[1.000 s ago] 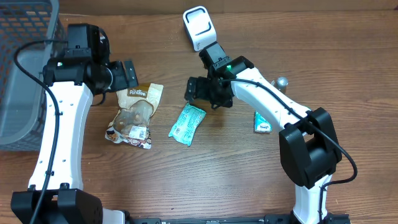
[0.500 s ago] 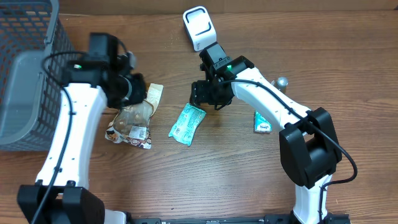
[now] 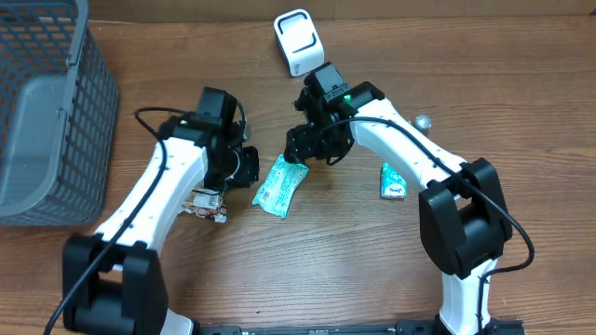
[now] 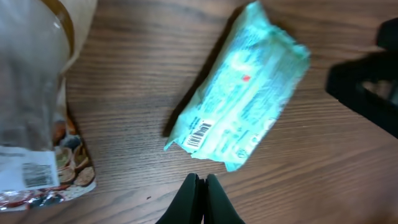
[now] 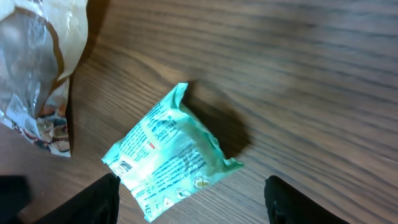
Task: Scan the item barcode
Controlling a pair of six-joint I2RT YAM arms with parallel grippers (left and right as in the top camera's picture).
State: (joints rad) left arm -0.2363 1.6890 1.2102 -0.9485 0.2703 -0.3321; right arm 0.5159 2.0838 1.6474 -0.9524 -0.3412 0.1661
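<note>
On the counter [image 3: 521, 74] the teal packet [image 4: 239, 90] lay between the spread, empty jaws of my right pincer [image 5: 194, 186], my left pincer [image 4: 200, 180] closed on nothing nearby; next, I judged, came gripping it for the scanner [image 3: 298, 42].

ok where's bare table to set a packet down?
Free: front-centre wood below the teal packet; the back strip between basket and scanner; the back right corner beyond the right arm. Crowded: centre, with snack bag, teal packet, left arm and right arm; a second teal packet sits right.
</note>
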